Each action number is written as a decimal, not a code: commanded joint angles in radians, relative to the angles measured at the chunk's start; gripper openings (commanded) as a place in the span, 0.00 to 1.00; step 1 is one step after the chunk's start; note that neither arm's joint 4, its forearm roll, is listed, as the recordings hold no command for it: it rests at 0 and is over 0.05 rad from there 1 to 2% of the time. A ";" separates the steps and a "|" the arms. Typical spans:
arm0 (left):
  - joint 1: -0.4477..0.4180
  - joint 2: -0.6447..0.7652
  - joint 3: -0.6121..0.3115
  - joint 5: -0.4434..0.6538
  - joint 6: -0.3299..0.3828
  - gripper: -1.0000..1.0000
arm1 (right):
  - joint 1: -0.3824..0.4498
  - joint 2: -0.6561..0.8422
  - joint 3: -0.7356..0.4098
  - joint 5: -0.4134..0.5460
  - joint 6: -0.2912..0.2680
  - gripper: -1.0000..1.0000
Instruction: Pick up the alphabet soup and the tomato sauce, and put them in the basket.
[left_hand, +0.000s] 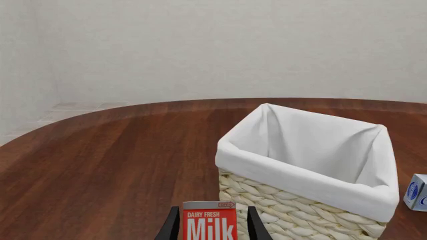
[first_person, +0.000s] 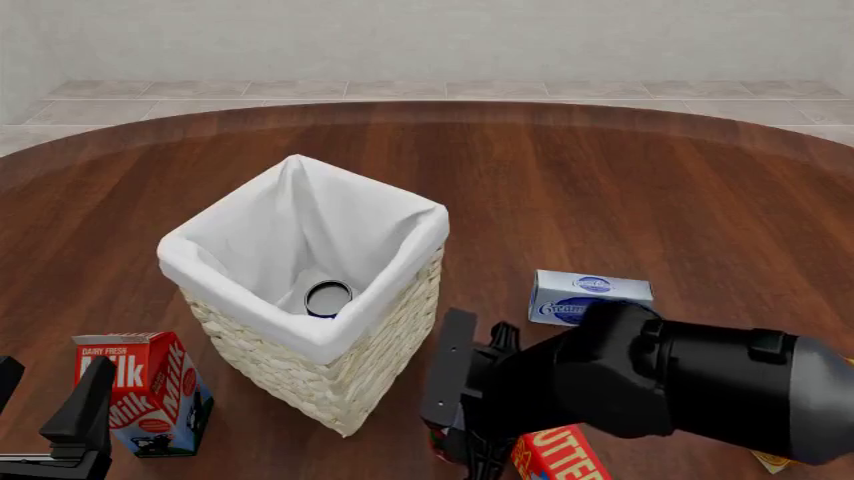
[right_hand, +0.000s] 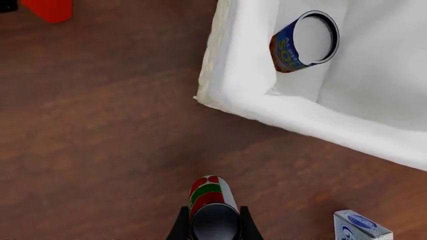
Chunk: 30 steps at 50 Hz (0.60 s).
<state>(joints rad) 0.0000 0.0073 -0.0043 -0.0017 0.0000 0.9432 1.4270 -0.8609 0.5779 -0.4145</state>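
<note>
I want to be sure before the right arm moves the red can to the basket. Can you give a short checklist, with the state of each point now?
1. Alphabet soup already inside the basket: ok.
2. Tomato sauce sits between the right gripper fingers: ok.
3. Grip is firm and the can is off the table: cannot tell.
4. Basket opening free above the white liner: ok.
5. Left gripper away from the basket mouth, down by the milk carton: ok.
</note>
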 joint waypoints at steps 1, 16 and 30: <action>0.000 0.000 0.000 0.000 0.000 1.00 | 0.007 -0.027 -0.009 0.021 0.014 0.00; 0.000 0.000 0.000 0.000 0.000 1.00 | 0.023 -0.053 -0.044 0.057 0.015 0.00; 0.000 0.000 0.000 0.000 0.000 1.00 | 0.038 -0.071 -0.071 0.084 0.011 0.00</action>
<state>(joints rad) 0.0000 0.0073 -0.0043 -0.0017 0.0000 0.9725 1.3709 -0.9122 0.6443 -0.4191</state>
